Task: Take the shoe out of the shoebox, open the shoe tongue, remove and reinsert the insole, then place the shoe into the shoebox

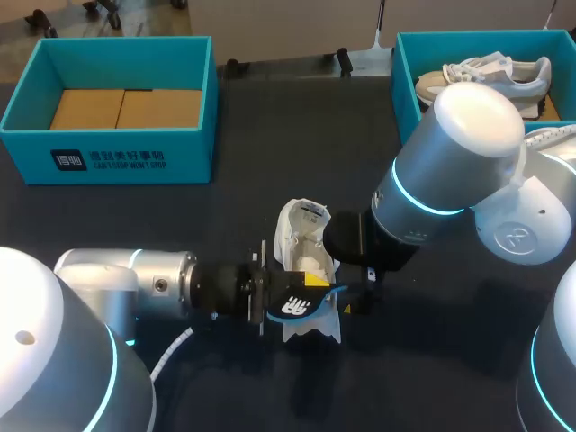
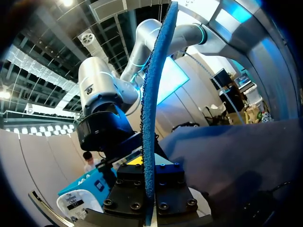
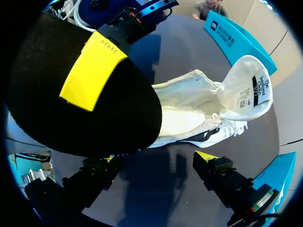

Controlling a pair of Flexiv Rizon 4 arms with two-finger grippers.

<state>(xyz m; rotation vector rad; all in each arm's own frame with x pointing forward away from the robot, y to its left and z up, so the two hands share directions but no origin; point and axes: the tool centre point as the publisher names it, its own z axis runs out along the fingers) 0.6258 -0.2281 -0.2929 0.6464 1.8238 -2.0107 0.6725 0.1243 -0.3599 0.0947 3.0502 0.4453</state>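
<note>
Insole [image 1: 301, 306], one, dark with a white logo on its upper face and a black underside, clenched by the left gripper [image 2: 147, 187]. In the left wrist view it stands edge-on between the two finger blocks, its blue rim running up past them. It hangs over the heel end of the shoe [image 1: 301, 238].

Shoe on the table [image 1: 270, 180], one, white, lying near the middle with its opening facing up. The tongue [image 3: 246, 92] is pulled up and back, and a label [image 3: 259, 90] with dark print is sewn on its inner side. The right gripper [image 3: 160, 158] sits just beside the shoe with its jaws released, the two yellow-tipped fingers spread wide and closed on nothing.

Bare dark tabletop lies between the shoe and the far boxes, and the shoe is well apart from both.

Boxes, two, teal, at the far edge. The left box [image 1: 108, 157] carries black print on its front wall and holds brown cardboard [image 1: 126, 108]. The right box [image 1: 405, 81] holds a second white shoe [image 1: 486, 76].
</note>
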